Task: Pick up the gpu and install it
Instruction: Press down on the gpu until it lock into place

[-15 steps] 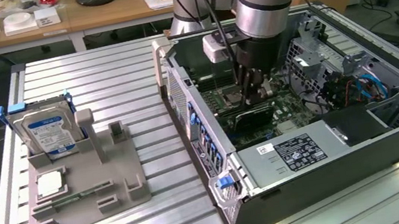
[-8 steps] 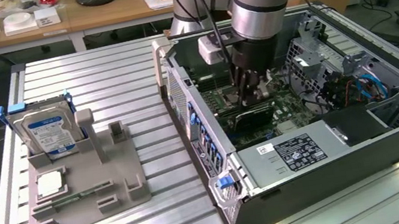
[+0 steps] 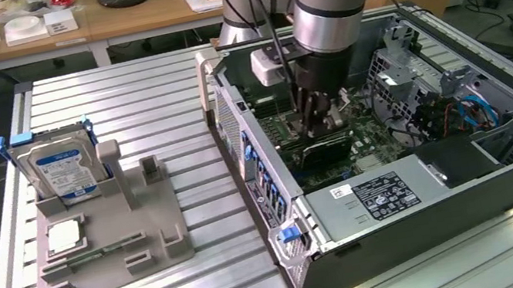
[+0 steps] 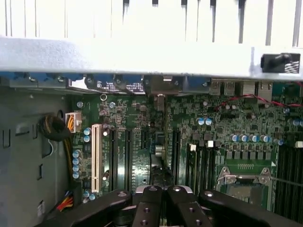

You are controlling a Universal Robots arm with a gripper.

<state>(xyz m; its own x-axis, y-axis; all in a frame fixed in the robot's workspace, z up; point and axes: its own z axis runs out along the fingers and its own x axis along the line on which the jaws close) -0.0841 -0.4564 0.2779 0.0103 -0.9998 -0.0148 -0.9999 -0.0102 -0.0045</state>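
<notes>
Grey computer case (image 3: 379, 249) holds motherboard (image 4: 142, 142), gpu (image 3: 325, 149).

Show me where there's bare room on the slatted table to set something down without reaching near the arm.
Free: the ribbed aluminium table between the grey plastic parts holder and the open black computer case, plus the strip in front of the holder. Crowded: inside the case, where the shut pincer sits low over the green motherboard, by the dark gpu card.
</notes>
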